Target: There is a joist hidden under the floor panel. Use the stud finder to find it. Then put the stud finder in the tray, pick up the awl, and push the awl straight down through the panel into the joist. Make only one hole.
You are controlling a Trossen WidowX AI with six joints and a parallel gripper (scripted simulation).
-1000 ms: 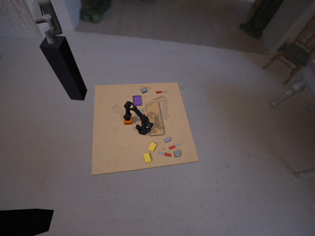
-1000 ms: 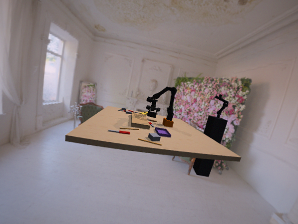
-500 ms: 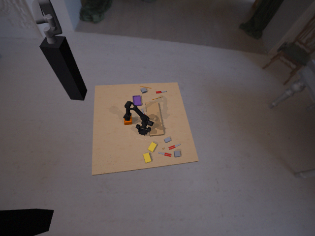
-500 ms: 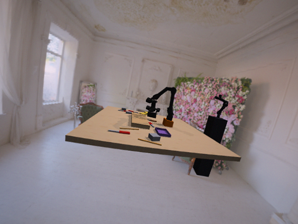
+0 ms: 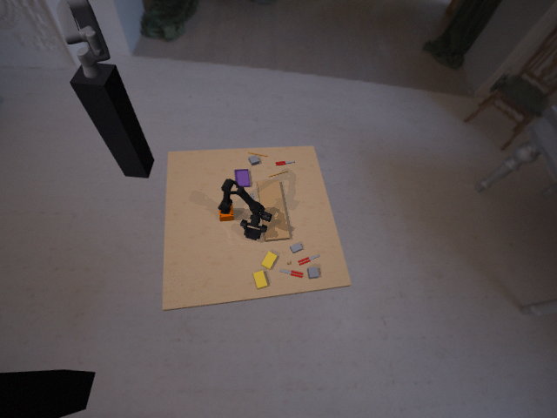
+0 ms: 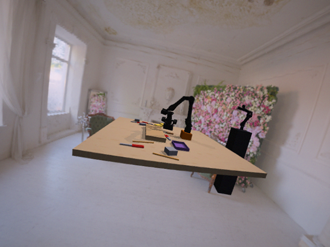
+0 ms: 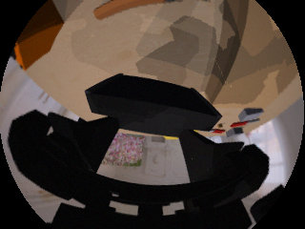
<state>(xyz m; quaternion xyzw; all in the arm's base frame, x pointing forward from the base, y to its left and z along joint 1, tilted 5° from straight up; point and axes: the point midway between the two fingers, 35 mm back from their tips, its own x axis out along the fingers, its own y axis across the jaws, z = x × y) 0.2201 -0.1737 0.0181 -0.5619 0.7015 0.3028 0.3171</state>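
My gripper (image 5: 254, 225) (image 6: 168, 123) (image 7: 152, 121) is shut on the stud finder (image 5: 252, 233) (image 6: 168, 128) (image 7: 152, 97), a black block held across the fingers. In the top view it shows beside the lower left corner of the pale wooden floor panel (image 5: 274, 195) (image 6: 155, 132). The height of its underside above the surface cannot be told. The awl (image 6: 168, 132) (image 7: 124, 7) has an orange-brown handle and lies between the panel and the arm's base; the arm seems to hide it in the top view. The purple tray (image 5: 242, 170) (image 6: 182, 149) holds nothing visible. The joist is hidden.
An orange block (image 5: 226, 216) (image 6: 186, 134) is at the arm's base. Two yellow blocks (image 5: 270, 260) (image 5: 259, 279), grey blocks (image 5: 296, 247) (image 5: 313, 273) and red-handled tools (image 5: 308, 259) (image 5: 292, 273) lie below the panel. Above it are a grey block (image 5: 254, 159), a red-handled tool (image 5: 284, 163) and thin sticks (image 5: 258, 154) (image 5: 278, 173).
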